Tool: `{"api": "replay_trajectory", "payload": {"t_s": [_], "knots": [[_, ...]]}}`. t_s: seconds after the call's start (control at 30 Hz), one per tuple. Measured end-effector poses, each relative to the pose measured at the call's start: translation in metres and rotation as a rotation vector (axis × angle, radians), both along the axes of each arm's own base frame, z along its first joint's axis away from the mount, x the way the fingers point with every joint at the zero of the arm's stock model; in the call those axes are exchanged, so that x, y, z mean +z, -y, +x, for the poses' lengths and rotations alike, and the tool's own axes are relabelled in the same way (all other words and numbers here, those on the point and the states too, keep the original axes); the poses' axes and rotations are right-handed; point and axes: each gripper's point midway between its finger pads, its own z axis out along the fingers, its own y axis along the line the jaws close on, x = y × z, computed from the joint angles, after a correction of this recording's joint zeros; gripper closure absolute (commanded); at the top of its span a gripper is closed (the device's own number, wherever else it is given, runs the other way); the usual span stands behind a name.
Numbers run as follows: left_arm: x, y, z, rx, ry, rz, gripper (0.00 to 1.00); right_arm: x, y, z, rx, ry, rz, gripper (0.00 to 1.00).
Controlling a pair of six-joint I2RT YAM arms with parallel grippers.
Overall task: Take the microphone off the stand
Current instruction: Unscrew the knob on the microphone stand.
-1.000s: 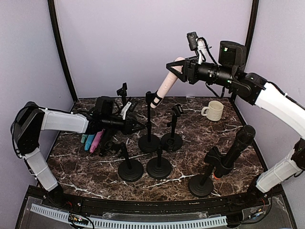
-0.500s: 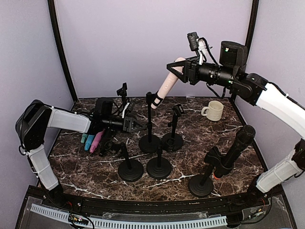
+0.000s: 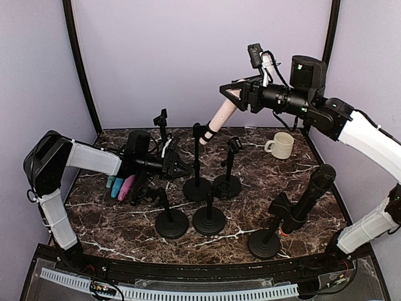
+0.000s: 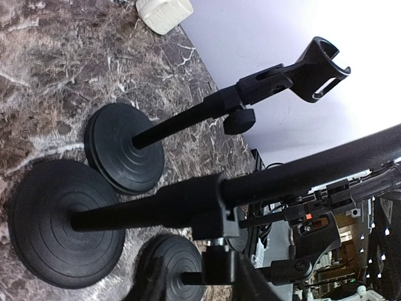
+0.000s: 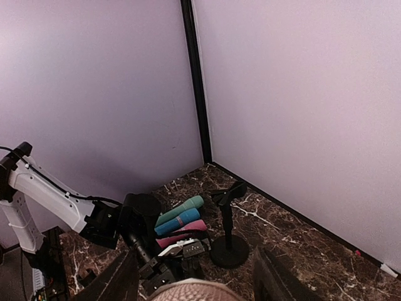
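Nearest me, well right of the tall stand (image 3: 197,164), a black mic (image 3: 313,188) sits in another holder with no gripper near it, so I take the pale mic (image 3: 220,114) as my job. It sits in the clip (image 3: 204,133) atop the tall stand, leaning up and to the right. I judge it light, rigid and smooth, with a body that could slide in the pads. The clip probably holds it by friction, so a pull along the mic's own axis suits better than a sideways tug, and the head looks the surest place to hold. Left of the stand, my left arm reaches in low and level, with the left gripper (image 3: 180,165) just beside the pole; its jaws are apart. Beyond and above the stand, my right arm stretches in level from the right. The right gripper (image 3: 233,94) straddles the head, fingers (image 5: 122,279) spread either side with slim gaps, not pinching.
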Motion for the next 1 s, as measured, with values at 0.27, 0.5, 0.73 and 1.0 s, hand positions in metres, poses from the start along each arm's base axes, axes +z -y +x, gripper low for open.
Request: {"api": "replay_trajectory", "payload": {"t_s": [0.27,0.5,0.73,1.0], "knots": [[-0.015,0.001,-0.006,0.008,-0.012,0.054,0.41,0.001,0.011,-0.001,-0.048,0.001,0.006,0.08],[-0.012,0.0,0.0,0.03,0.03,0.064,0.41,-0.005,0.021,0.001,-0.101,-0.008,0.003,0.02],[0.0,-0.001,0.007,0.065,0.075,0.055,0.46,-0.013,0.026,-0.003,-0.108,-0.029,0.002,0.02],[0.004,-0.001,0.013,0.099,0.08,0.048,0.72,-0.019,0.026,-0.003,-0.108,-0.045,0.001,0.02]]}}
